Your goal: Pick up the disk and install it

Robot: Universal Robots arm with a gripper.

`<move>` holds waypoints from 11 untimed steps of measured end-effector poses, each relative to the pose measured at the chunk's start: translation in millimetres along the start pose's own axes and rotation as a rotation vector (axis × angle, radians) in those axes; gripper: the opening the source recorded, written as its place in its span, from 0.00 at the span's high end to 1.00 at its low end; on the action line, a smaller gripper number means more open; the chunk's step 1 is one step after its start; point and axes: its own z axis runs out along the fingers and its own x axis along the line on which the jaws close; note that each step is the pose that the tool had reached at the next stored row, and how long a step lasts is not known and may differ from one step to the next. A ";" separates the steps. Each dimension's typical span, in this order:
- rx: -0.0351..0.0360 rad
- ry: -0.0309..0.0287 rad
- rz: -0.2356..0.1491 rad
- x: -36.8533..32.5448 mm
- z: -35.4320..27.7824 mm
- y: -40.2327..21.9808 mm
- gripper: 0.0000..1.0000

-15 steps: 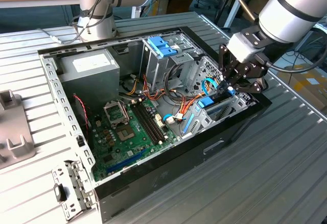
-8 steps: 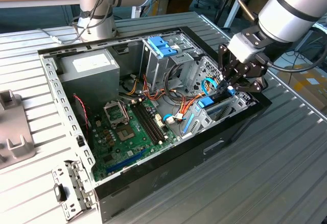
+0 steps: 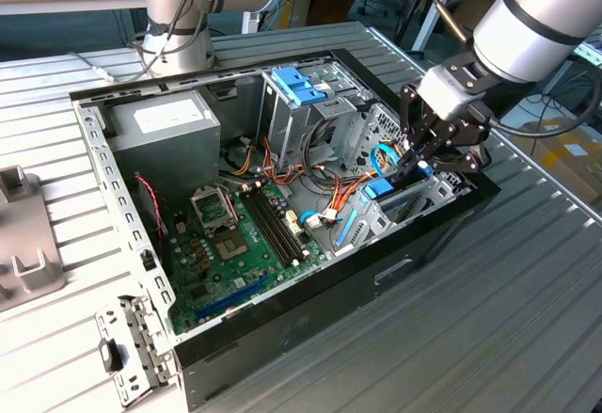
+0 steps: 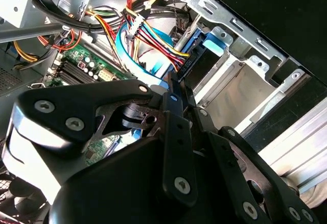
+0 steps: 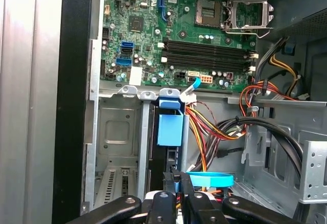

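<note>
**Install step: the disk stands in the drive cage, fingers at its end**

We judge the picking up done and the installing in hand. The disk stands on edge in the metal drive cage at the front corner of the open computer case, its light-blue bracket towards the motherboard. In the first wrist view the gripper sits at the disk's outer end, its fingers drawn close with only a slit between them. We cannot tell whether they pinch anything. Seating the disk would, we think, call for a straight push along the cage, clear of the bundled cables just beside it. The case lies on the slatted surface and also holds the power supply at its far end.
</note>
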 end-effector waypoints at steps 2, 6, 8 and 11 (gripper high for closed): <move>0.0000 0.0001 0.000 0.2 1.6 -0.3 0.84; 0.0000 0.0002 0.000 0.5 3.5 -0.9 0.84; 0.0000 0.0001 0.000 0.5 4.2 -1.1 0.84; -0.0001 0.0003 0.000 0.6 5.1 -1.3 0.84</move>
